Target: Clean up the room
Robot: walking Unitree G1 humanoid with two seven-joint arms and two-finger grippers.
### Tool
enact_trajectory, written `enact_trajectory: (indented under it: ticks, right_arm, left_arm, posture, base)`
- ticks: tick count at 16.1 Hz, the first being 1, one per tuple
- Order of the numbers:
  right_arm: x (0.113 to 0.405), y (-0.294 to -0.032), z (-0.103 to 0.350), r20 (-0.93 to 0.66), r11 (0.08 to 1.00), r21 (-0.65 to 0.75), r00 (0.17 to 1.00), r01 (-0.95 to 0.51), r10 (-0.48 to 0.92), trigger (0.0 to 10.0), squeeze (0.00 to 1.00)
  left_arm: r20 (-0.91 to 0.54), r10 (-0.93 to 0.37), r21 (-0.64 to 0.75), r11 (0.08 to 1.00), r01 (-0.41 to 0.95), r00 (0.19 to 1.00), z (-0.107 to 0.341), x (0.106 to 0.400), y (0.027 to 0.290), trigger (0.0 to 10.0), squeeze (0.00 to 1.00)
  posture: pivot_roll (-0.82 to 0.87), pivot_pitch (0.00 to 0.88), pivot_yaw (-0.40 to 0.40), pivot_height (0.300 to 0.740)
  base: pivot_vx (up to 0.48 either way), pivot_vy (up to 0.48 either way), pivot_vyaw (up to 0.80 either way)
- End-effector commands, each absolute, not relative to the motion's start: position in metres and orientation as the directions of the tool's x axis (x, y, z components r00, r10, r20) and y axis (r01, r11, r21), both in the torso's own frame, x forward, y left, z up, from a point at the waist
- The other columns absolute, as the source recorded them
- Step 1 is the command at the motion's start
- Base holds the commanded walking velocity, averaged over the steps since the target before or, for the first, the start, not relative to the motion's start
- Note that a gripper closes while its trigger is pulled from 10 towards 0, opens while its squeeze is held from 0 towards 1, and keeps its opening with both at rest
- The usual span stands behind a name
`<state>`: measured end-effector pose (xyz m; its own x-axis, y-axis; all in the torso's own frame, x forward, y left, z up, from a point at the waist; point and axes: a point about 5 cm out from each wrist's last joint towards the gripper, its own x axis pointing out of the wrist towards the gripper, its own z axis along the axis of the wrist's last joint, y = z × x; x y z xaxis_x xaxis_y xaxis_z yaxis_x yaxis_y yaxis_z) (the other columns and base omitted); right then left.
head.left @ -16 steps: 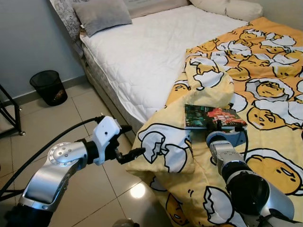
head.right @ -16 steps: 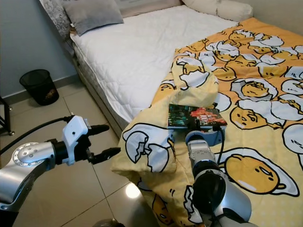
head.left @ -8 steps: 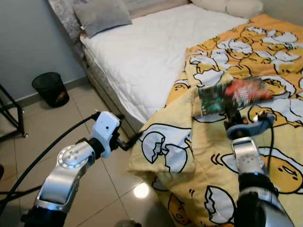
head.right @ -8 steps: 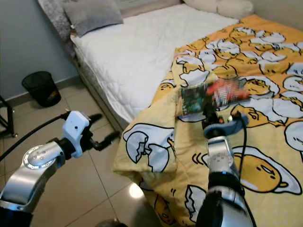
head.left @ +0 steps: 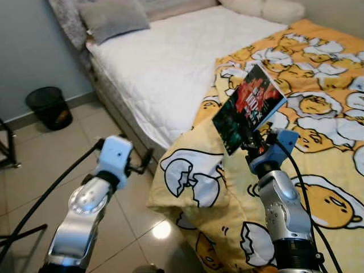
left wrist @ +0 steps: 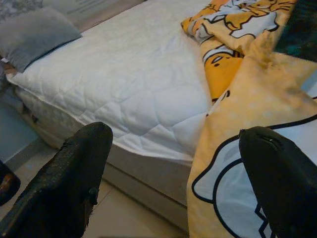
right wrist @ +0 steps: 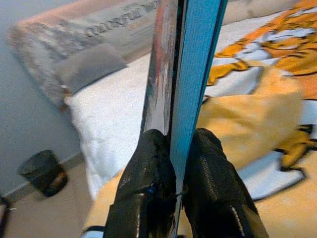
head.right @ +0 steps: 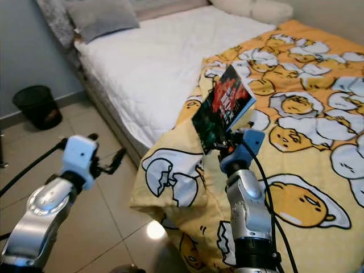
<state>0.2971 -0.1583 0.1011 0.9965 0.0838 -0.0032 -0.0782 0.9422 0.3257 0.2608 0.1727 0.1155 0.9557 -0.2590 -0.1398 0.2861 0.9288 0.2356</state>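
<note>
Book (head.left: 248,108) pinched in right gripper (right wrist: 171,163) jaws above blanket (head.left: 318,170) — left gripper (left wrist: 173,183) jaws spread.

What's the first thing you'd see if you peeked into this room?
A bright yellow blanket covered in cartoon egg faces, spilling off the white bed. Above it, the right claw pinches a dark book and holds it up tilted. The left claw hangs open over the floor.

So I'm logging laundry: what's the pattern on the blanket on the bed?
The blanket is yellow-orange with cartoon egg characters in cracked white shells, clearest in the left eye view.
</note>
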Motion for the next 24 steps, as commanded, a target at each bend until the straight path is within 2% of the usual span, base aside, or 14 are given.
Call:
enact_trajectory:
  ticks: [1, 3, 4, 5, 6, 8, 9, 10, 11, 12, 24]
  right_arm:
    - [0.298, -0.163, 0.108, 0.033, 0.947, 0.315, 0.998, -0.064, 0.057, 10.0, 0.00]
    - [0.296, -0.166, 0.112, 0.032, 0.956, 0.294, 0.999, -0.023, 0.014, 10.0, 0.00]
    - [0.296, -0.169, 0.114, 0.047, 0.955, 0.294, 0.998, 0.030, -0.046, 10.0, 0.00]
    - [0.296, -0.169, 0.115, 0.055, 0.946, 0.319, 0.996, 0.050, -0.071, 10.0, 0.00]
    - [0.296, -0.169, 0.114, 0.056, 0.942, 0.332, 0.996, 0.046, -0.068, 10.0, 0.00]
    - [0.295, -0.171, 0.110, 0.047, 0.936, 0.345, 0.994, 0.076, -0.098, 10.0, 0.00]
    - [0.294, -0.172, 0.108, 0.033, 0.934, 0.343, 0.993, 0.098, -0.116, 10.0, 0.00]
    - [0.294, -0.174, 0.103, -0.009, 0.938, 0.314, 0.989, 0.144, -0.149, 10.0, 0.00]
    - [0.294, -0.173, 0.100, -0.037, 0.936, 0.326, 0.991, 0.132, -0.127, 10.0, 0.00]
    - [0.293, -0.170, 0.097, -0.061, 0.934, 0.345, 0.995, 0.095, -0.079, 10.0, 0.00]
    - [0.293, -0.163, 0.098, -0.077, 0.941, 0.333, 0.997, 0.049, -0.025, 10.0, 0.00]
  left_arm:
    - [-0.109, -0.231, 0.266, 0.930, 0.252, 0.967, 0.123, 0.261, 0.175, 10.0, 0.75]
    - [-0.106, -0.207, 0.288, 0.930, 0.229, 0.973, 0.124, 0.261, 0.177, 10.0, 0.69]
    - [-0.099, -0.188, 0.290, 0.934, 0.209, 0.977, 0.126, 0.260, 0.179, 10.0, 0.55]
    - [-0.103, -0.168, 0.279, 0.941, 0.190, 0.980, 0.125, 0.260, 0.180, 10.0, 0.47]
    - [-0.108, -0.163, 0.272, 0.944, 0.187, 0.981, 0.124, 0.260, 0.180, 10.0, 0.47]
    - [-0.102, -0.166, 0.283, 0.940, 0.189, 0.981, 0.126, 0.263, 0.177, 10.0, 0.24]
    - [-0.100, -0.166, 0.284, 0.940, 0.188, 0.981, 0.127, 0.263, 0.177, 10.0, 0.19]
    - [-0.096, -0.161, 0.284, 0.942, 0.182, 0.982, 0.128, 0.264, 0.178, 10.0, 0.09]
    - [-0.095, -0.157, 0.280, 0.943, 0.177, 0.983, 0.129, 0.264, 0.179, 10.0, 0.07]
    - [-0.098, -0.146, 0.278, 0.946, 0.168, 0.984, 0.129, 0.263, 0.181, 10.0, 0.00]
    - [-0.119, -0.139, 0.286, 0.943, 0.168, 0.983, 0.128, 0.261, 0.186, 10.0, 0.00]
  posture:
    - [0.01, 0.000, -0.005, 0.740]
    - [0.02, 0.000, -0.016, 0.740]
    - [0.02, 0.000, -0.022, 0.740]
    - [0.03, 0.000, -0.028, 0.740]
    - [0.03, 0.000, -0.028, 0.740]
    - [0.03, 0.000, -0.019, 0.740]
    - [0.03, 0.000, -0.019, 0.740]
    - [0.02, 0.000, -0.014, 0.740]
    - [0.02, 0.000, -0.014, 0.740]
    - [0.02, 0.000, -0.014, 0.740]
    - [0.02, 0.000, -0.012, 0.740]
  base:
    - [0.000, 0.000, -0.80]
    - [0.000, 0.000, -0.80]
    - [0.000, 0.000, -0.80]
    - [0.000, 0.000, -0.80]
    - [0.000, 0.000, -0.80]
    - [0.000, 0.152, -0.80]
    - [0.000, 0.322, -0.80]
    - [0.000, 0.326, -0.80]
    - [0.000, 0.326, -0.80]
    - [0.000, 0.326, -0.80]
    - [0.000, 0.368, -0.60]
